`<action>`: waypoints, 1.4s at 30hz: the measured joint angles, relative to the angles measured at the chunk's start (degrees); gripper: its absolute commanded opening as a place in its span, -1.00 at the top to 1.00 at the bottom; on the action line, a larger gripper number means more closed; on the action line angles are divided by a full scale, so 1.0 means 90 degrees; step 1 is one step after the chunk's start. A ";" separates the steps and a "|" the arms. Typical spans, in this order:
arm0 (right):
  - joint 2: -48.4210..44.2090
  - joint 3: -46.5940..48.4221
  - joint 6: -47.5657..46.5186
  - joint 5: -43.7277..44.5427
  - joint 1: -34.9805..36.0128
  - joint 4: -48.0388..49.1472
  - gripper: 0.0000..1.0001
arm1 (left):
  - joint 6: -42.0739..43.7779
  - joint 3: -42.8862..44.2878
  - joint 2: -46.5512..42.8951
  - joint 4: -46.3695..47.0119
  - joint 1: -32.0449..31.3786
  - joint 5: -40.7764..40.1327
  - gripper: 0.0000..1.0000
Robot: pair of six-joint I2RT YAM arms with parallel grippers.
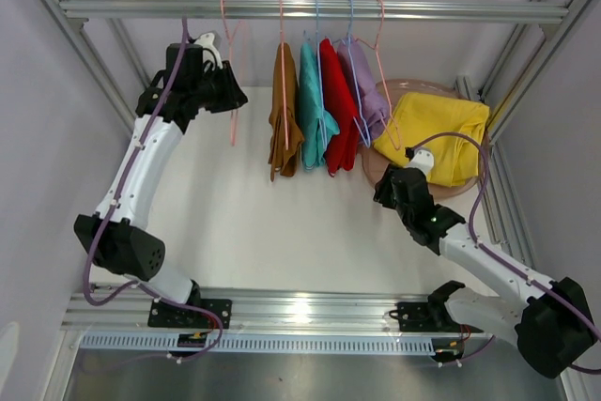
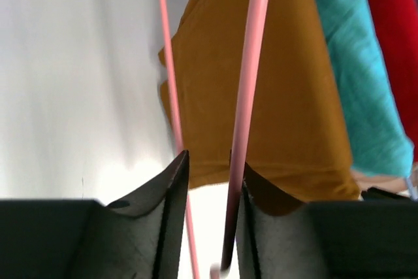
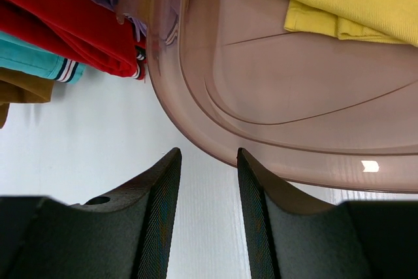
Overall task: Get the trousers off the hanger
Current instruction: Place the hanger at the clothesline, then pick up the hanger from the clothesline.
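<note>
Brown trousers (image 1: 285, 110), teal trousers (image 1: 315, 105), red trousers (image 1: 338, 105) and lavender trousers (image 1: 368, 86) hang on hangers from the rail. The yellow trousers (image 1: 437, 129) lie in the pinkish tub (image 1: 371, 168). My left gripper (image 1: 233, 91) is at an empty pink hanger (image 1: 232, 124). In the left wrist view the left gripper (image 2: 214, 160) stands open; the hanger's rod (image 2: 247, 96) runs between the jaws against the right finger, with brown cloth (image 2: 287, 83) beyond. My right gripper (image 3: 209, 151) is open and empty just short of the tub's rim (image 3: 261, 115).
The metal rail (image 1: 310, 10) crosses the back of the cell between slanted frame posts (image 1: 526, 72). Grey walls close both sides. The tub stands at the back right on the white table (image 1: 244, 223). The hanging clothes reach nearly down to the table.
</note>
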 measured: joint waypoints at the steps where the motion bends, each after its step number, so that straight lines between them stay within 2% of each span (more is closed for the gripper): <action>1: -0.0032 -0.0017 0.0015 -0.0002 0.0000 0.0005 0.11 | 0.0007 -0.0109 -0.0085 -0.0041 -0.0012 -0.0005 0.21; 6: -0.0209 -0.0126 0.0080 -0.0019 0.0027 0.0029 0.07 | 0.0010 -0.0449 -0.0950 -0.0379 -0.0090 -0.0126 0.10; 10: -0.0330 -0.0175 0.0114 -0.0024 0.0083 0.0007 0.01 | 0.0019 -0.0539 -0.1953 -0.0503 -0.0197 -0.0347 0.09; 15: -0.0367 -0.0180 0.0097 -0.0017 0.0124 -0.0114 -0.05 | -0.0017 -0.1205 -0.3497 0.0012 -0.0510 -0.0087 0.00; 18: -0.0430 -0.0180 0.0090 -0.0019 0.0124 -0.0187 -0.06 | -0.0143 -0.1462 -0.4022 0.0410 -0.0675 0.0367 -0.03; 21: -0.0508 -0.0180 0.0090 -0.0024 0.0126 -0.0206 -0.08 | -0.0236 -0.1384 -0.3876 0.0865 -0.0738 0.0767 -0.04; 24: -0.0576 -0.0180 0.0036 -0.0024 0.0126 -0.0219 -0.10 | -0.0330 -0.1372 -0.3332 0.1234 -0.0857 0.1022 -0.04; 32: -0.0811 -0.0180 -0.0228 0.0010 0.0121 -0.0318 -0.14 | -0.0457 -0.1375 -0.1783 0.1678 -0.1025 0.1083 -0.05; 42: -0.0792 -0.0204 -0.0556 -0.0039 -0.0187 -0.0304 -0.15 | -0.0899 -0.1149 -0.0738 0.2327 -0.1054 0.1270 -0.07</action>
